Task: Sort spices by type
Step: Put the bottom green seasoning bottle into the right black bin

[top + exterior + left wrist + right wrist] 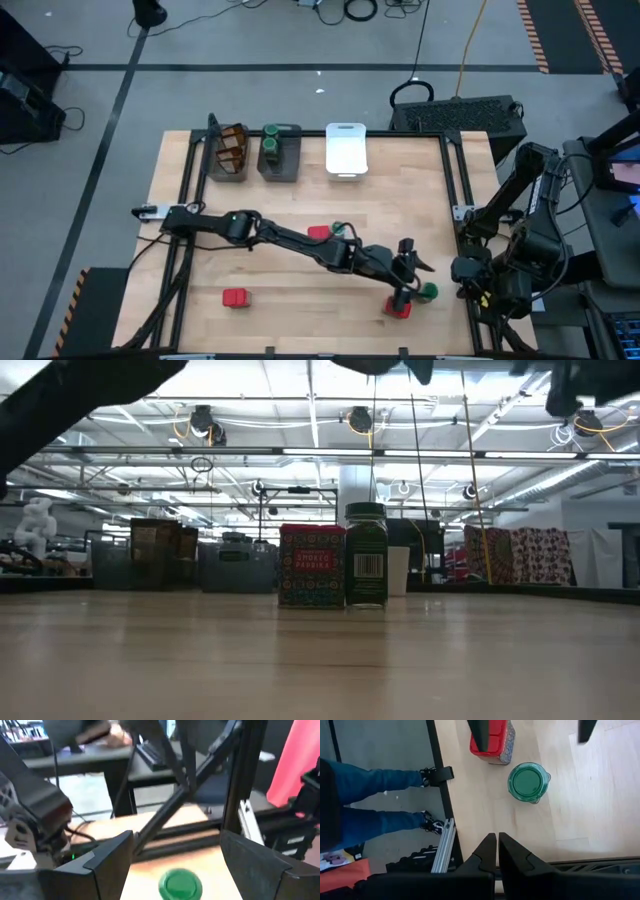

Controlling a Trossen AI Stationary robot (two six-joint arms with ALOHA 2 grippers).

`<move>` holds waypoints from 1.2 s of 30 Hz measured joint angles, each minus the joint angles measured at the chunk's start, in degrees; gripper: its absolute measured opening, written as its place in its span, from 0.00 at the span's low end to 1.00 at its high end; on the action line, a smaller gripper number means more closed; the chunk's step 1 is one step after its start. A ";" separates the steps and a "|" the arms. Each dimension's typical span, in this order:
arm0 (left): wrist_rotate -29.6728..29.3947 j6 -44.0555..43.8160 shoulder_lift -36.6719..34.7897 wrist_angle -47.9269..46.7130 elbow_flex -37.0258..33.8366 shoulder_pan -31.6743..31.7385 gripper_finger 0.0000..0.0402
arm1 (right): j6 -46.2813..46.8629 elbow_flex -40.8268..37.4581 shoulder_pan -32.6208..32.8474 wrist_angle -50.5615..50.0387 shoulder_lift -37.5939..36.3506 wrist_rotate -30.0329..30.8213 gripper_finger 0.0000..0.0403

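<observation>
High view / left gripper (415, 277): arm stretched across table, fingers spread wide, nothing held; sits over green-lidded jar (428, 291) and red tin (398, 308) nr the right front corner.
High / right arm: parked off the table's right edge, idle.
High / bins: brown packets (232, 150) in left grey bin (228, 168); green jars (271, 143) in middle grey bin (279, 167); white bin (346, 150) looks to hold nothing.
High / loose: two more red tins on wood, one mid-table (318, 232), one front-left (235, 297).
Progress (judgement): packets done, jars nearly; two jars + three tins left. Jar looks next.
Low view: paprika tin (312, 566) and jar (366, 555) upright, side by side; touching or not, can't tell.
Left wrist: green lid (180, 883) between the wide fingers (107, 865).
Right wrist / right gripper (498, 851): jaws pressed together, empty.
Surface: pale wood table (300, 310), dark frame rails.
Room: workshop, ceiling lights, cables on grey floor; a person's legs (380, 800) beside table.
</observation>
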 joint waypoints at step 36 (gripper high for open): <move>0.72 2.39 4.95 -1.33 0.76 -0.63 0.74 | 1.41 0.00 -0.02 0.03 0.02 2.78 0.00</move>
